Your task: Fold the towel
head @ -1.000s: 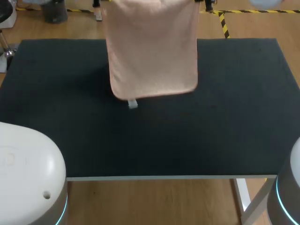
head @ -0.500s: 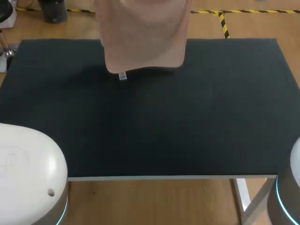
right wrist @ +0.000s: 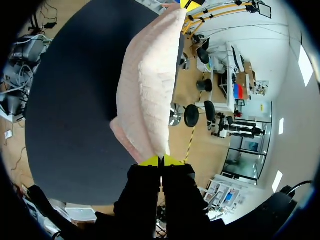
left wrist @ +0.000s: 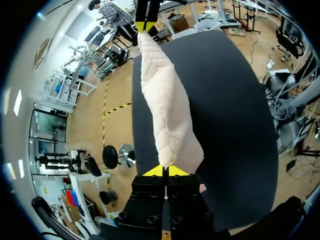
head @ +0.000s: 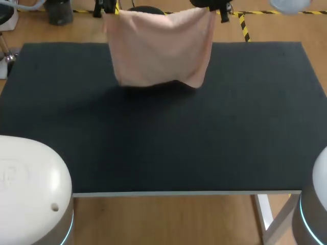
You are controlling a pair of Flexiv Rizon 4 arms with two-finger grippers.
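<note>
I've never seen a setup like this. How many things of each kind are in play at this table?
towel, pale pink, hanging over the table: 1
grippers, both shut on the towel's top edge: 2 (left gripper, right gripper)
table, black top: 1
Total: 4

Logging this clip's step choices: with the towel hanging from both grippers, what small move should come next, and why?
Probably lower both grippers together, drawing them toward the near edge, to lay the pink towel flat. The left gripper and right gripper each pinch a top corner, and it hangs over the far part of the black table, not yet spread.
</note>
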